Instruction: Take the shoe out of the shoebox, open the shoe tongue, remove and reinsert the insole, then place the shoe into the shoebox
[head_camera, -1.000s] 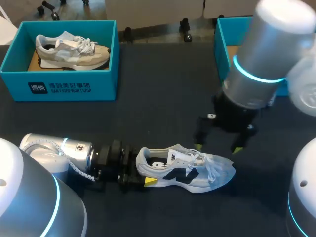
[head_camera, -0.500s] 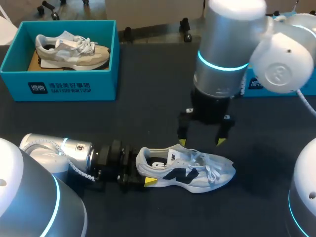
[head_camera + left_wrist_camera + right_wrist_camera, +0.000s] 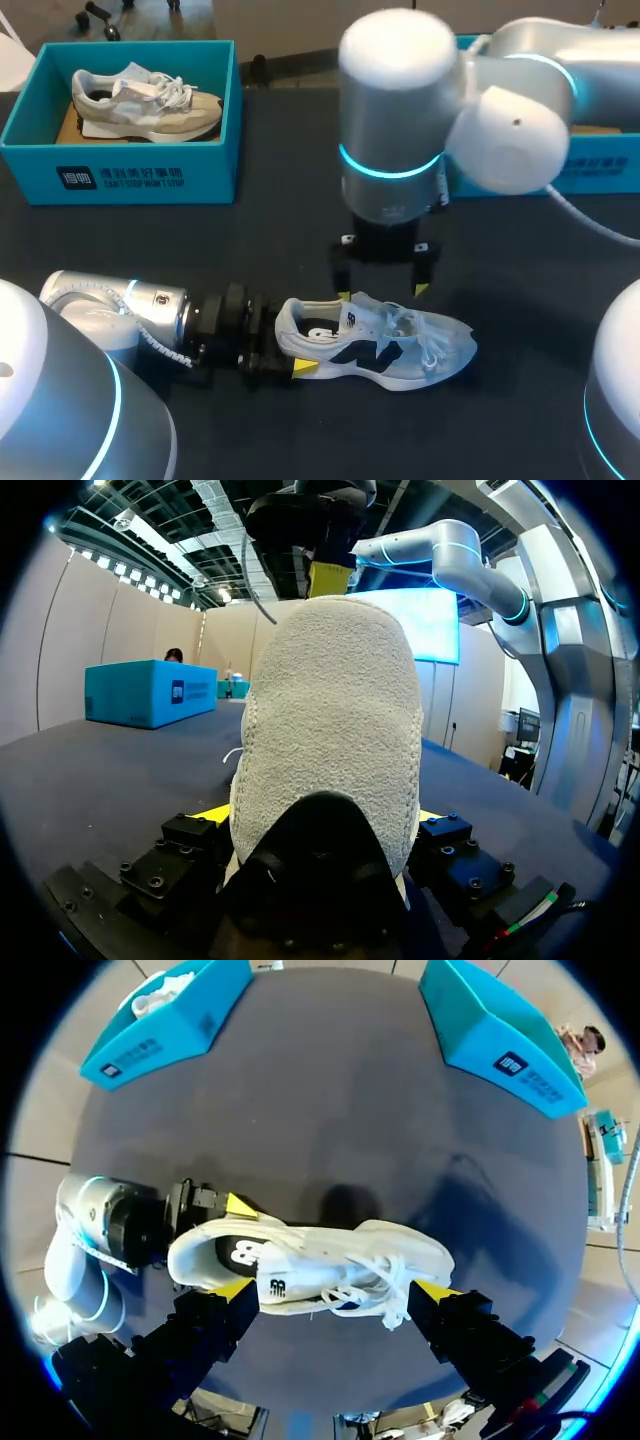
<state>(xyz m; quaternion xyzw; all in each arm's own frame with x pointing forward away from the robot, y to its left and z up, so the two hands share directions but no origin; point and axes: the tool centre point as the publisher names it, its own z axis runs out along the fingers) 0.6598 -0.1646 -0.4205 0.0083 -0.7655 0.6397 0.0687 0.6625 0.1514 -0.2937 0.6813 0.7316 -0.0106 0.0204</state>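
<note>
The grey-and-white mesh sneaker (image 3: pixel 385 350) is out on the dark bench (image 3: pixel 300 230), left jaws clenching its heel, right jaws released above; tongue, insole and reboxing apparently remain.

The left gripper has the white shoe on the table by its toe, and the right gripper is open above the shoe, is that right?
Not quite. The left gripper is shut on the heel of the white shoe, not its toe; the head view shows the toe pointing away from it. The right gripper is open above the shoe, as you said.
</note>
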